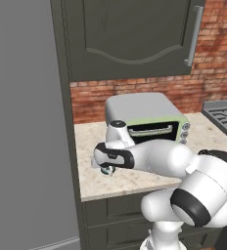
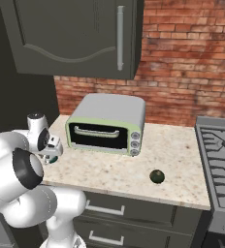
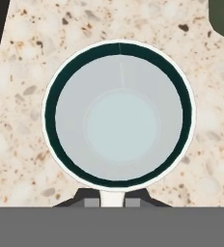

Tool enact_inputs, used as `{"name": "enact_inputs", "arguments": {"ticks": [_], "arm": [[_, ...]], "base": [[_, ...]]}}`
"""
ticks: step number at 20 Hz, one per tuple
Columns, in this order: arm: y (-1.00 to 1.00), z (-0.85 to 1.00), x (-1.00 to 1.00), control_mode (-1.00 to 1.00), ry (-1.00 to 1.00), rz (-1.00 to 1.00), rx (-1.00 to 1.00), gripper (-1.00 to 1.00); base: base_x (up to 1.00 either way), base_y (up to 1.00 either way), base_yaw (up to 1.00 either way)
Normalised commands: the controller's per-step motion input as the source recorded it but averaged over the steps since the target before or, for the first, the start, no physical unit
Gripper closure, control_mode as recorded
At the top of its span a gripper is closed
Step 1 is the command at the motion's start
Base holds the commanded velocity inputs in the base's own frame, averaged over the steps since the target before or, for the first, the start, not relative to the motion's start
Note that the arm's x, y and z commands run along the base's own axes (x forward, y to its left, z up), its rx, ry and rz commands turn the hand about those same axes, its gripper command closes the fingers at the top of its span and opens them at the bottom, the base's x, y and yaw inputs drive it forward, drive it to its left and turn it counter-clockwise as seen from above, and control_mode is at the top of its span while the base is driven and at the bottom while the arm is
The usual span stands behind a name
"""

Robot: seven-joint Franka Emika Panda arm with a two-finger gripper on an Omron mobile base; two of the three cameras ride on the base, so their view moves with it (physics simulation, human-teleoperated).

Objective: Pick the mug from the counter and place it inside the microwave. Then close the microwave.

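Note:
The mug (image 3: 121, 120) is a small pale glassy cylinder with a whitish rim, seen from straight above in the hand view, standing on the beige speckled counter (image 3: 22, 144). My gripper (image 3: 112, 200) is shut on the mug's handle, a white piece of it pinched between the two dark fingertips. From the base, the mug (image 1: 107, 170) sits under the hand near the counter's (image 1: 135, 181) left front corner, with the gripper (image 1: 106, 167) pointing down onto it. On the other side the mug (image 2: 52, 159) peeks out below the gripper (image 2: 50, 156). The microwave is in view.
A pale-green and grey microwave stands just behind and right of the mug. A small dark round object (image 2: 157, 176) lies near the counter's front. A stove (image 2: 221, 145) is at the right, a tall grey panel (image 1: 22, 122) at the left, dark cabinets (image 1: 130, 34) overhead.

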Motion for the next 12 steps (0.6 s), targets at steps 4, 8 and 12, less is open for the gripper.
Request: {"name": "enact_inputs", "arguments": {"ticks": [4, 8, 12], "arm": [[0.00, 0.00, 0.00, -1.00, 0.00, 0.00, 0.00, 1.00], [-0.01, 0.00, 0.00, -1.00, 0.00, 0.00, 0.00, 1.00], [-0.16, 0.20, -0.01, -1.00, 0.00, 0.01, 0.00, 1.00]], "base": [[0.00, 0.00, 0.00], [0.00, 0.00, 0.00], [0.00, 0.00, 0.00]]}}
